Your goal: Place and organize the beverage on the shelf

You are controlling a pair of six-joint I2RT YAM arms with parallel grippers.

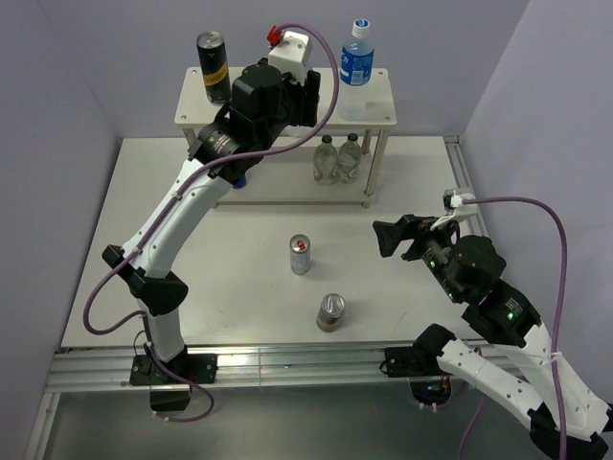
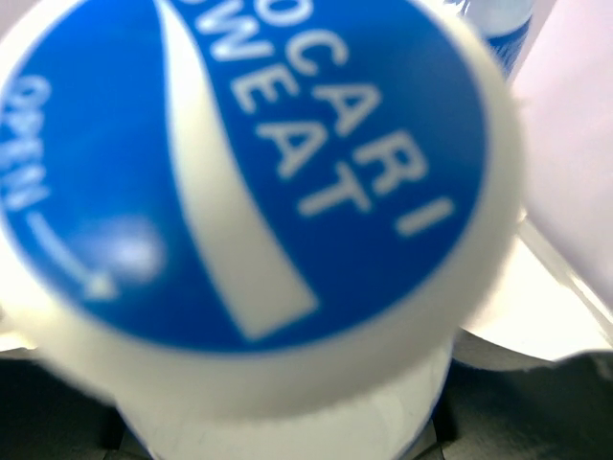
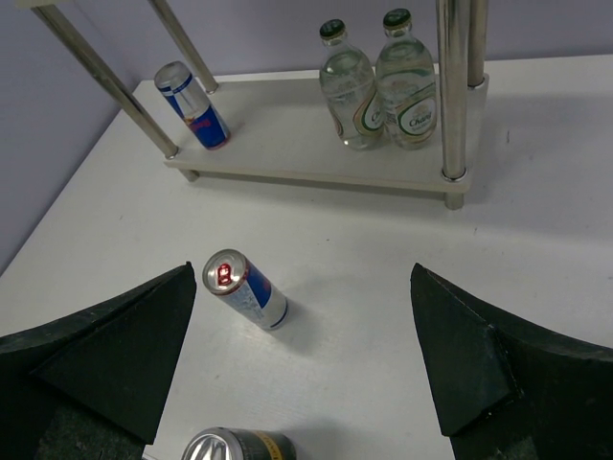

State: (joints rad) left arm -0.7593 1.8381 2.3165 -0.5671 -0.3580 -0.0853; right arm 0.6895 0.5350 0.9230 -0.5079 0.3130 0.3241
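Capped bottle (image 2: 259, 192): its blue-and-white cap is filling my left wrist view, blurred. The neck is running down between my dark fingers (image 2: 546, 412). From above, my own wrist is hiding it.
Left gripper (image 1: 292, 91): it is hovering over the shelf's top board. I cannot tell whether it is clamping the capped bottle, because the cap is covering the contact.
Shelf (image 1: 383, 105): it is standing at 12 o'clock on the table (image 1: 192, 287).
Top board: a black-and-gold can (image 1: 214, 67) is standing at its 9 o'clock end and a water bottle (image 1: 356, 57) toward 2 o'clock.
Lower board: two green-capped bottles (image 3: 350, 96) are standing just beside each other toward 3 o'clock. A blue-and-silver can (image 3: 193, 107) is standing at 9 o'clock, mostly hidden under my left arm from above.
Open table: a second blue-and-silver can (image 1: 301, 255) is standing near the centre. A second black-and-gold can (image 1: 331, 311) is standing at its 5 o'clock, cut off in my right wrist view.
Right gripper (image 1: 407, 238): it is hanging at 3 o'clock with jaws spread wide, holding nothing.
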